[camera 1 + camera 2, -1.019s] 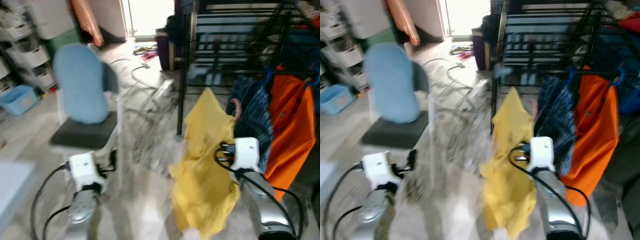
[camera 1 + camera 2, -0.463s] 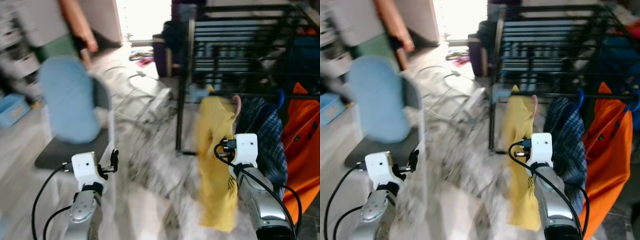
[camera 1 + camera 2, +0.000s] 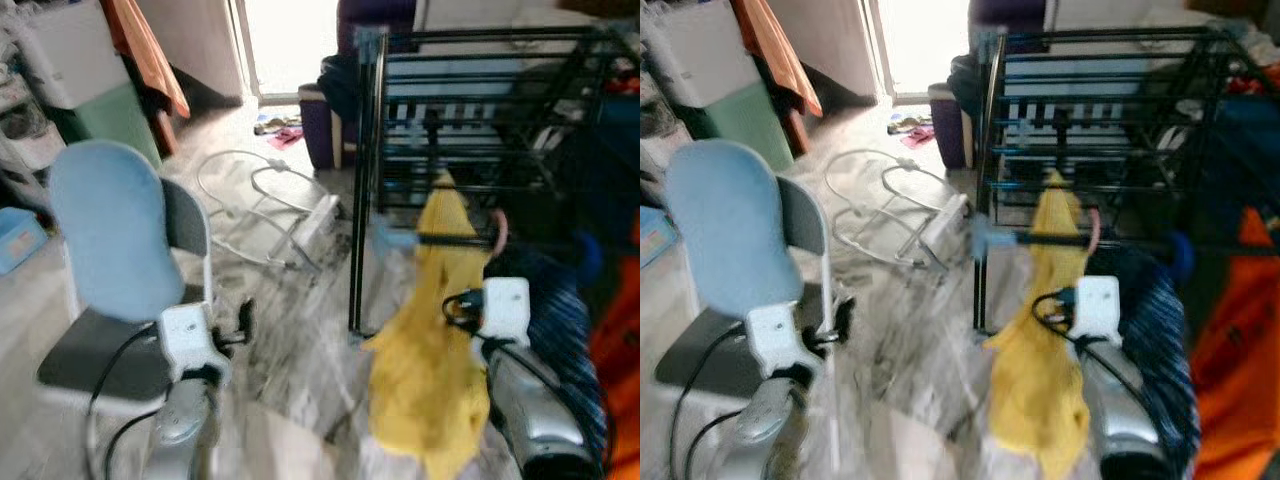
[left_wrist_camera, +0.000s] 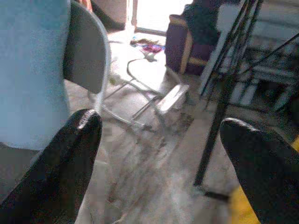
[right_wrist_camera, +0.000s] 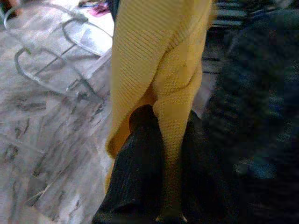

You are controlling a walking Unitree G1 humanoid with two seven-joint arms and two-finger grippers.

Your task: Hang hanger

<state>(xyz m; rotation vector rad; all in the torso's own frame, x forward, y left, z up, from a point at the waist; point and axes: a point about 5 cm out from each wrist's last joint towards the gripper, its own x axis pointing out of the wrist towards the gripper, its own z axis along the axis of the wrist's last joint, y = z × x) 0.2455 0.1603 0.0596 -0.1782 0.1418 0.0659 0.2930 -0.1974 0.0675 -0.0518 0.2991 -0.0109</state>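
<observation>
A yellow garment (image 3: 430,350) hangs on a hanger whose pink hook (image 3: 497,228) stands right at a black rail (image 3: 450,240) of the black rack (image 3: 470,110); whether the hook rests on the rail is too blurred to tell. My right gripper (image 5: 161,140) is shut on the yellow fabric, and in the eye views the cloth hides its fingers beyond the white wrist (image 3: 503,305). My left gripper (image 4: 163,154) is open and holds nothing, low beside the chair's seat (image 3: 243,318).
A blue-backed chair (image 3: 105,235) stands at the left. A white wire frame (image 3: 265,200) lies on the marbled floor to the left of the rack. A dark plaid garment (image 3: 560,320) and an orange one (image 3: 622,350) hang at the right. Storage bins (image 3: 25,140) line the left wall.
The camera has swung and come closer to the rack. The yellow garment has moved closer to the rack, and its pink hook now stands at the black rail. The left gripper stays open.
</observation>
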